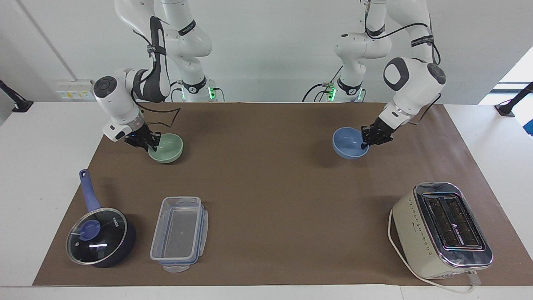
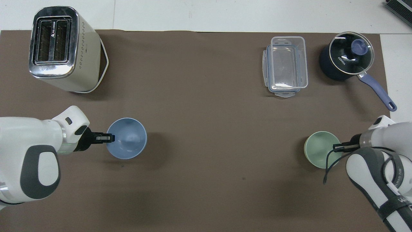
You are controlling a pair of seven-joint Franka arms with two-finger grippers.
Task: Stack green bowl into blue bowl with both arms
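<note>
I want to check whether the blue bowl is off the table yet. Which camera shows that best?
The facing view: the blue bowl appears side-on, pinched at its rim by the left pincer, its shadow on the mat beside it. The overhead view shows the bowl as a round opening only, so its height cannot be read there.

You can't see either arm (image 2: 29,154) whole in the overhead view — the left is cropped at the side edge, the right at the side and bottom edges; arm tops cropped in facing view.
</note>
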